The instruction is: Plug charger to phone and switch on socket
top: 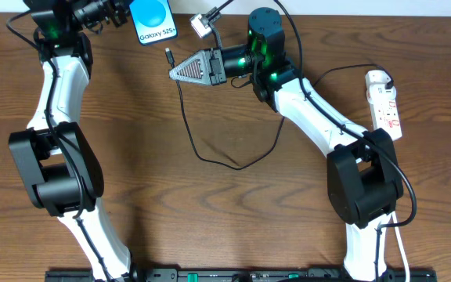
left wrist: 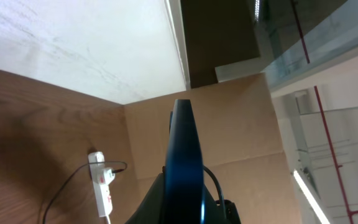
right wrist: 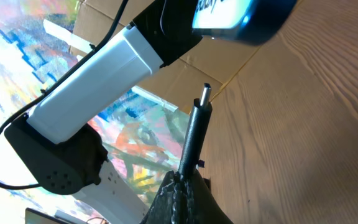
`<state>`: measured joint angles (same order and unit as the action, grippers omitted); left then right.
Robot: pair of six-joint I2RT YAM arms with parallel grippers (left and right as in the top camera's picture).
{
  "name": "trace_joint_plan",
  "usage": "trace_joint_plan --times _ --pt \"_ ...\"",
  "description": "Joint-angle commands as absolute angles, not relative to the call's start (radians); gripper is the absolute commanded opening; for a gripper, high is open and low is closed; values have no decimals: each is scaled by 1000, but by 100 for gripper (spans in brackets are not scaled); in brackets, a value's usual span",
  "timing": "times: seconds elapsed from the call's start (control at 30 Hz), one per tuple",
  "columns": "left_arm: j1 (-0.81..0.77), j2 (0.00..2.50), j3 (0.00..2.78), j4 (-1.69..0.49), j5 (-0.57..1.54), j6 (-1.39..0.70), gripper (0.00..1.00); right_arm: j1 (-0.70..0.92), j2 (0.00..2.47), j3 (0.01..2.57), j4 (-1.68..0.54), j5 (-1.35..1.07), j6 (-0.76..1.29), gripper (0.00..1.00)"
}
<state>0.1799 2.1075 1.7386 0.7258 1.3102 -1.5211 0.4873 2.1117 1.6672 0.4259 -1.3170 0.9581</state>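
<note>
Found phone (top: 153, 19) clamped in left hand (top: 122, 13) at far edge of surface (top: 233, 204) and charger (right wrist: 196, 134) connector pinched in right hand (right wrist: 179, 180), tip just short of phone; judged tilted approach liable to miss port, bend tip or push phone loose; noted socket (top: 386, 102) well apart at right.

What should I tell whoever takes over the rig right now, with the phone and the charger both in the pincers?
Left pincer: shut on the phone, screen facing up, at the far side of the table.
Right pincer: shut on the charger just behind its connector tip. The tip points at the phone, with a gap between them.
Socket: on the table's right side, away from both pincers.
Done: phone and charger grasped.
To do: push the tip into the phone, then switch on the socket.
</note>
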Motion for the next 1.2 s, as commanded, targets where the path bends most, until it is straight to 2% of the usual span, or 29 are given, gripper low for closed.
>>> trace_joint_plan --times 0.0,1.17 --pt "164 2080 1750 735 1319 -1493 7 492 2078 1680 430 -1319 965 1" --pt "139 2080 1750 734 1328 -1485 7 461 2078 1680 430 -1294 964 1"
